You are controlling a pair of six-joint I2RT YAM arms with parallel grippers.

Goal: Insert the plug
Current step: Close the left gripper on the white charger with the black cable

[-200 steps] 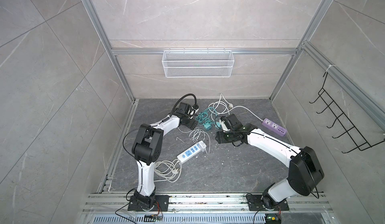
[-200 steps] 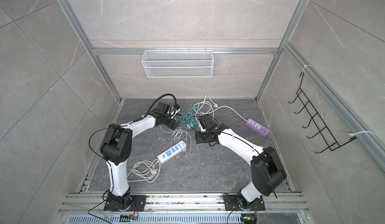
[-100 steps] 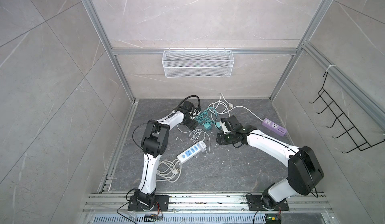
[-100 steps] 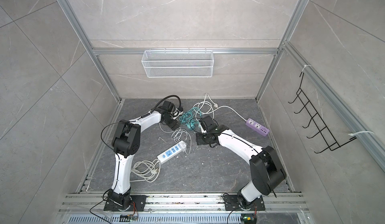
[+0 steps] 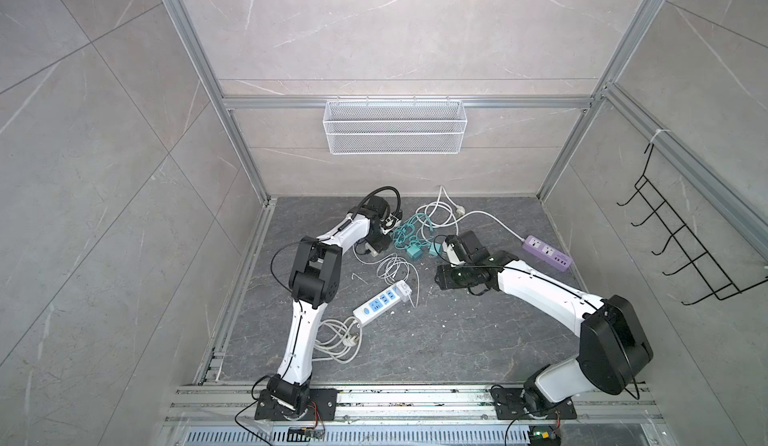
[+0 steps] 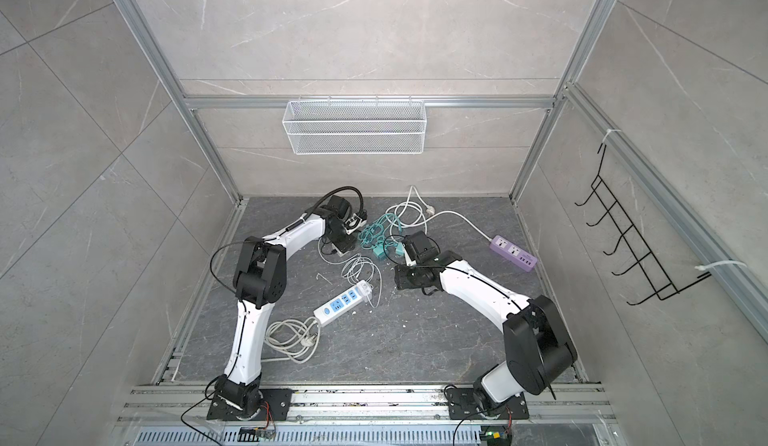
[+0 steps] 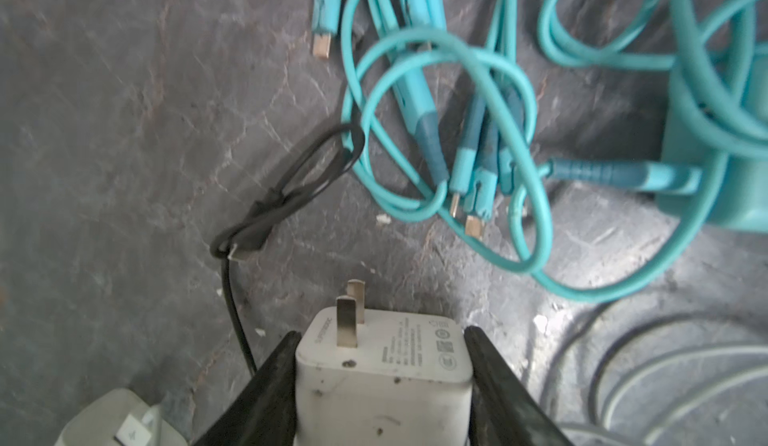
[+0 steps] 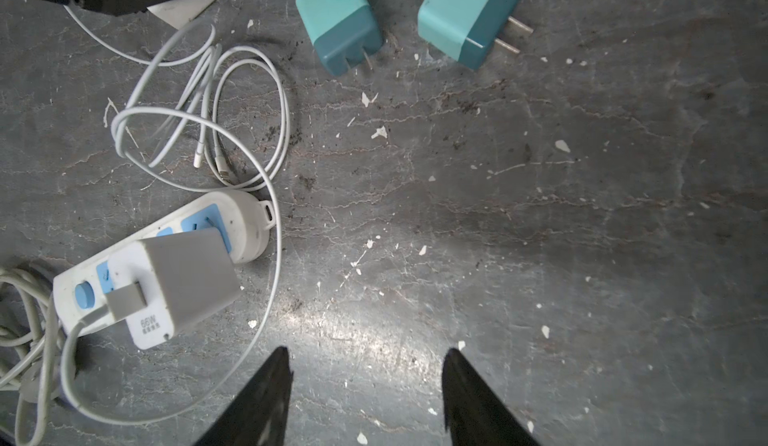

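My left gripper (image 7: 381,334) is shut on a white two-pin plug (image 7: 382,373); both black fingers press its sides and its pins point away from the wrist. In both top views this gripper (image 5: 376,246) (image 6: 343,246) hangs low at the back of the floor, beside the teal cables. The white power strip with blue sockets (image 5: 380,300) (image 6: 343,302) (image 8: 245,224) lies mid-floor, with a grey charger (image 8: 178,282) plugged into it. My right gripper (image 8: 365,354) (image 5: 440,275) is open over bare floor, right of the strip.
Tangled teal cables (image 7: 436,111) and two teal chargers (image 8: 338,28) (image 8: 469,16) lie between the arms. A thin black cable (image 7: 291,190), a white cable coil (image 8: 208,111), a purple power strip (image 5: 546,253) and a grey cord bundle (image 5: 336,342) lie around.
My left gripper's jaws have closed onto the white plug, and the left arm's elbow has swung to the right. The right arm has barely moved.
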